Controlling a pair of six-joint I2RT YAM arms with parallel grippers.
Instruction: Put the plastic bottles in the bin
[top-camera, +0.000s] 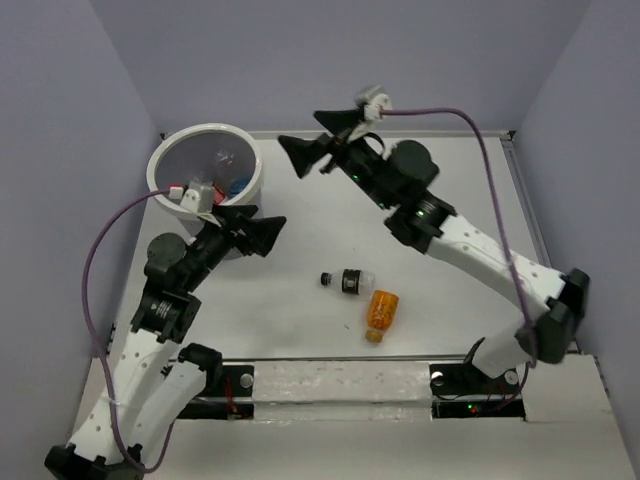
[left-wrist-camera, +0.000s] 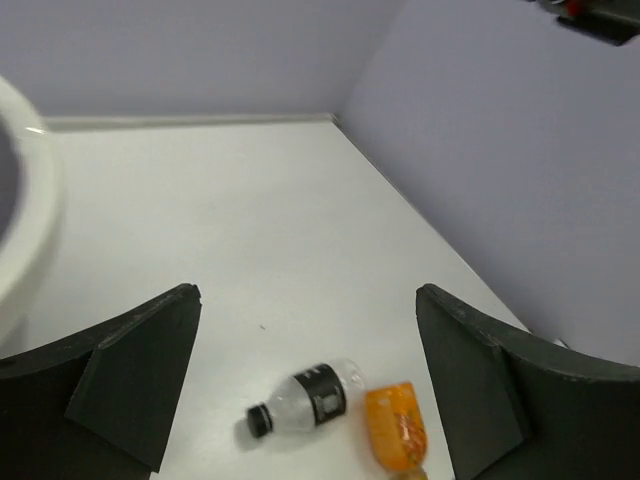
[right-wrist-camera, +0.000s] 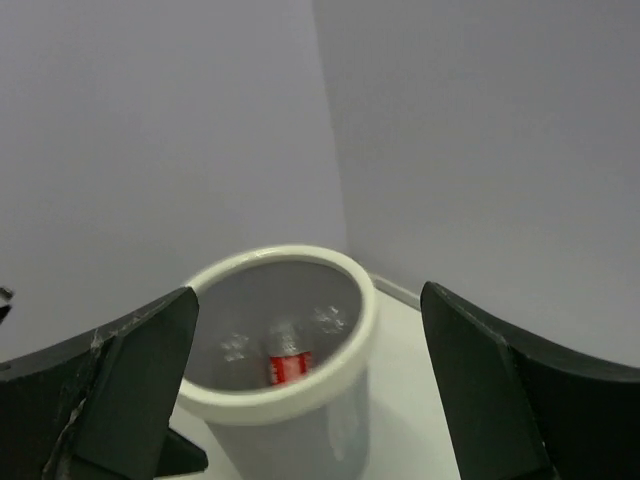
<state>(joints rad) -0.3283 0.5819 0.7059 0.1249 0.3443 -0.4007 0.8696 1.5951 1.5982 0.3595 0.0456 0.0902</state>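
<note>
Gaping empty: left gripper (left-wrist-camera: 308, 292), right gripper (right-wrist-camera: 308, 290); left should be centring over clear black-labelled plastic bottle (left-wrist-camera: 310, 395) ahead-below it, avoiding orange plastic bottle (left-wrist-camera: 395, 430).

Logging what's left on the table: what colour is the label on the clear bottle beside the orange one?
Black. The clear bottle shows best in the left wrist view.

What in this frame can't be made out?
Bin contents: top view, left wrist camera covers the near side; right wrist view shows one red-labelled bottle, other shapes blurred.
Orange bottle: left wrist view, bottom edge cuts its near end.
Black-labelled bottle: print too small.
</note>
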